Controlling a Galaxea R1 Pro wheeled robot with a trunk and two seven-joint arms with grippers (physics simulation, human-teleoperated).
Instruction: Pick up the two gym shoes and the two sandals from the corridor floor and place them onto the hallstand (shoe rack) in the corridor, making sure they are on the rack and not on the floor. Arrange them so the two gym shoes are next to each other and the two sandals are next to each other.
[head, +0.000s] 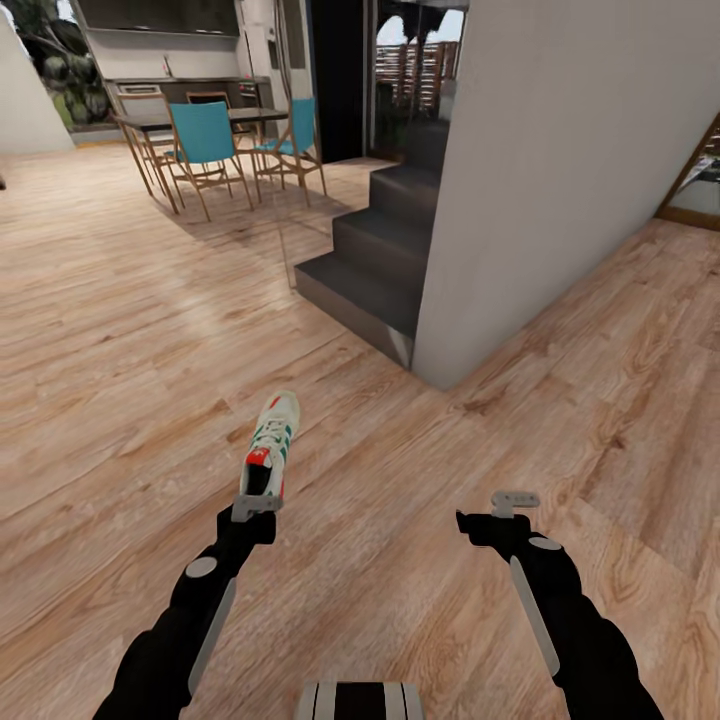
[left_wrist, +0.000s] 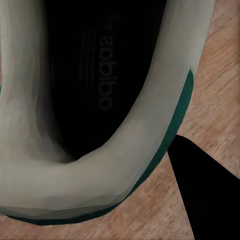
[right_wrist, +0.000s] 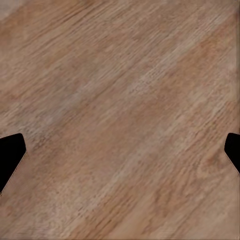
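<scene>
One gym shoe (head: 272, 440) at left pincer (head: 256, 503).

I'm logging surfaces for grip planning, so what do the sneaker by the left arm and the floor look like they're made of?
Gym shoe: smooth off-white upper, looks like leather or synthetic, matte; green stripes, red-orange tongue, dark printed insole seen from the left wrist. Corridor floor: light brown wood planks, or a wood-look laminate, with visible grain and knots and a soft sheen.
</scene>
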